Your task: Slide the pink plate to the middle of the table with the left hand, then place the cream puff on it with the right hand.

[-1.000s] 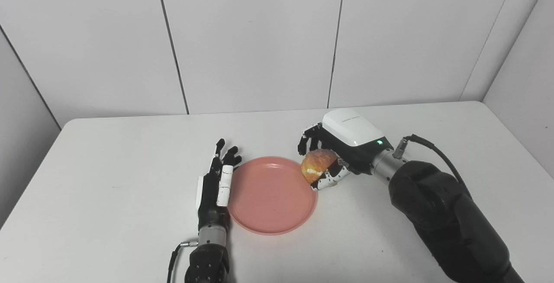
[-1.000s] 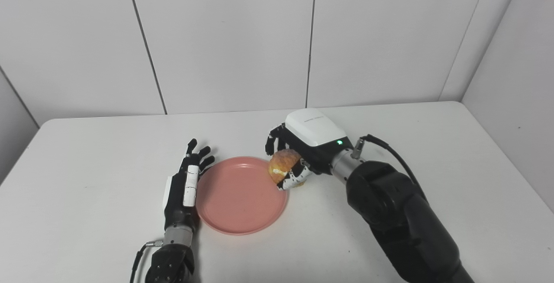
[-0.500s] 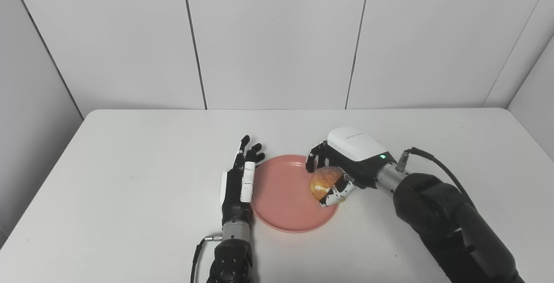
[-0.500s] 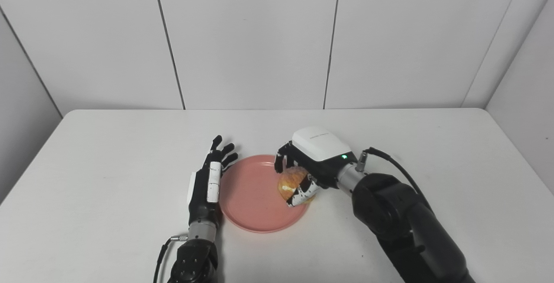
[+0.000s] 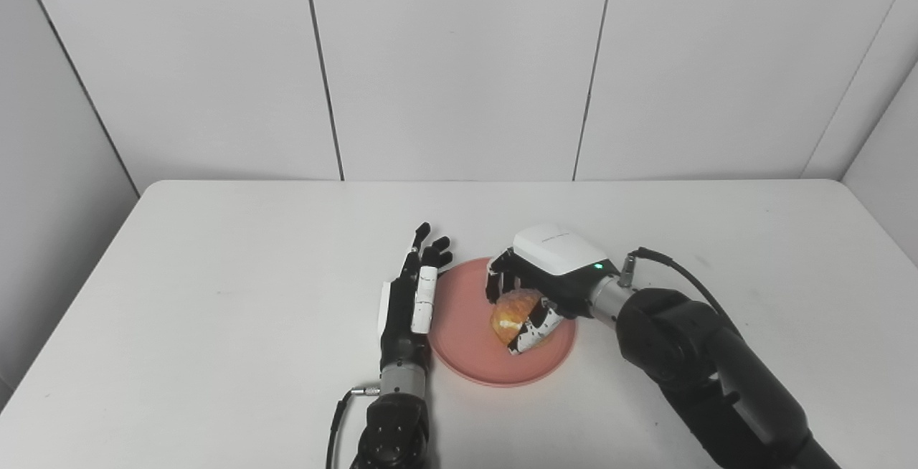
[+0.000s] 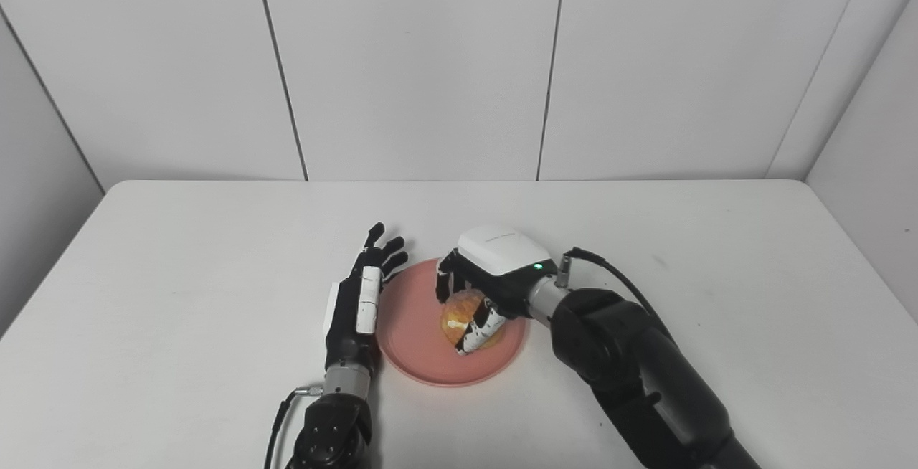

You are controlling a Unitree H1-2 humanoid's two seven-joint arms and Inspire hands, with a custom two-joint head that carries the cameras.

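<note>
The pink plate [image 5: 466, 325] lies flat near the middle of the white table. Over its right half my right hand [image 5: 539, 290] is shut on the golden cream puff [image 5: 511, 313], thumb across its near side and fingers curled over the far side. Whether the puff touches the plate I cannot tell. My left hand [image 5: 412, 300] stands on edge, open, its fingers straight and pointing away from me, right against the plate's left rim. The same scene shows in the right eye view, with the plate [image 6: 412, 325], the puff [image 6: 457, 315] and the left hand [image 6: 358, 300].
The white table [image 5: 215, 275] ends at grey wall panels behind and on both sides. A black cable [image 5: 674, 268] loops from my right wrist, and another cable [image 5: 337, 419] hangs from my left forearm near the front edge.
My right hand has carried the cream puff leftward from beside the plate's right rim to over the plate, and lower. The left hand stays at the left rim. The camera shifted between the earliest frames and the later ones.
</note>
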